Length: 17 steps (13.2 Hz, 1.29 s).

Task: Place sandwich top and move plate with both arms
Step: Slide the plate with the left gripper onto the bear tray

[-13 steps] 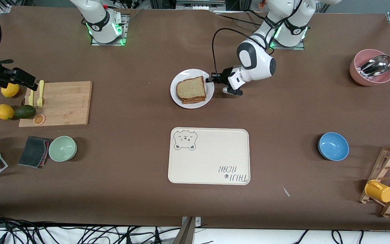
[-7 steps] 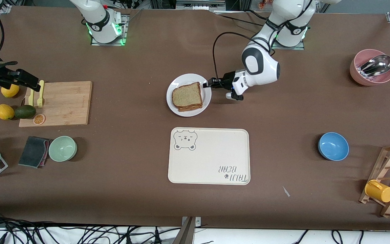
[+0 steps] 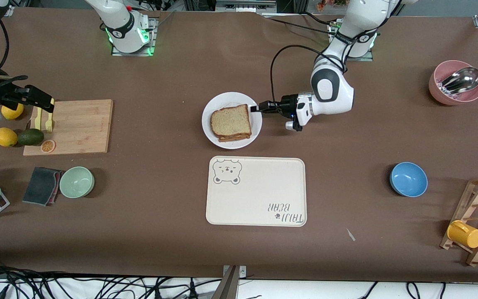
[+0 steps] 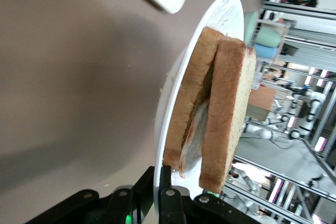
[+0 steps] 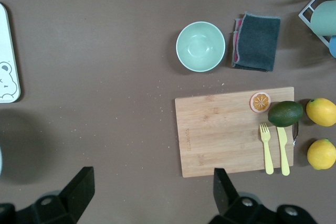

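Observation:
The white plate (image 3: 215,129) carries a sandwich, and the plain bread sandwich top (image 3: 230,121) lies on the lower slice. My left gripper (image 3: 256,109) is shut on the plate's rim at the side toward the left arm's end. In the left wrist view the fingers (image 4: 167,182) pinch the rim (image 4: 173,93) beside the sandwich top (image 4: 231,108). My right gripper (image 3: 42,99) is open and empty, high over the cutting board (image 3: 77,124). It also shows in the right wrist view (image 5: 152,179).
The cream bear tray (image 3: 259,195) lies nearer the front camera than the plate. A green bowl (image 3: 76,181), a grey cloth (image 3: 42,185), lemons and an avocado (image 3: 30,136) sit by the board. A blue bowl (image 3: 408,179), pink bowl (image 3: 454,93) and cup rack (image 3: 477,224) are at the left arm's end.
My left gripper has carried the plate and sandwich toward the tray and a little toward the right arm's end. The left arm's elbow swung outward. The right gripper barely moved.

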{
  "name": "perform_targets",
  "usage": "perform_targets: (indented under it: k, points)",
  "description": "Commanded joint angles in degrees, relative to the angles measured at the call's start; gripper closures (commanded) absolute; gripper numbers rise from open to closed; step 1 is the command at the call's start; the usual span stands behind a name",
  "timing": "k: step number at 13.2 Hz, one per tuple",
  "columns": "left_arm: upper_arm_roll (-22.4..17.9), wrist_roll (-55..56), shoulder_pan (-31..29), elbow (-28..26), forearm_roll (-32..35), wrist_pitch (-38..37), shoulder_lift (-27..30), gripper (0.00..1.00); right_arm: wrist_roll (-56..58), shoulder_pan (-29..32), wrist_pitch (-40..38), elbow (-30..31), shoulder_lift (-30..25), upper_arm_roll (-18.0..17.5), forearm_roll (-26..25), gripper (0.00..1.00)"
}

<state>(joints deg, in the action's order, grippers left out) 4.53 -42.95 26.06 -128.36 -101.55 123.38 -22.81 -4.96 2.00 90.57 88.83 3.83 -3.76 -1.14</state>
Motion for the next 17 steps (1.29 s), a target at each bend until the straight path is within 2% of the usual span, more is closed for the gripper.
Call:
perform_targets:
  k: [1, 4, 9, 11, 14, 17]
  points:
    - [-2.1, -2.9, -1.0, 4.6, -1.5, -3.5, -2.1, 1.0, -1.0, -0.1, -0.5, -1.6, 0.6, -0.1, 0.3, 0.0]
    - [-6.4, -3.5, -0.2, 13.8, -1.6, -7.9, -9.3, 1.0, -0.7, -0.2, -0.5, -1.6, 0.6, -0.1, 0.3, 0.0]
    - [-14.8, 0.1, 2.9, 27.7, -2.0, -7.8, -19.3, 1.0, -0.8, -0.2, -0.1, -1.6, 0.9, -0.1, 0.4, 0.0]
    - [-17.4, 2.4, 5.0, 29.1, -2.1, -7.7, -21.6, 1.0, -1.0, -0.2, -0.1, -1.6, 0.9, -0.1, 0.5, 0.0]
    - [-17.7, 4.9, 5.8, 31.3, -2.2, -7.4, -22.9, 1.0, -1.0, -0.9, 0.0, -1.6, 1.0, -0.1, 0.2, 0.0]
    - [-20.1, 4.5, 8.0, 32.5, -2.2, -6.0, -25.3, 1.0, -1.0, -0.9, -0.1, -1.6, 0.9, -0.1, 0.2, 0.0]
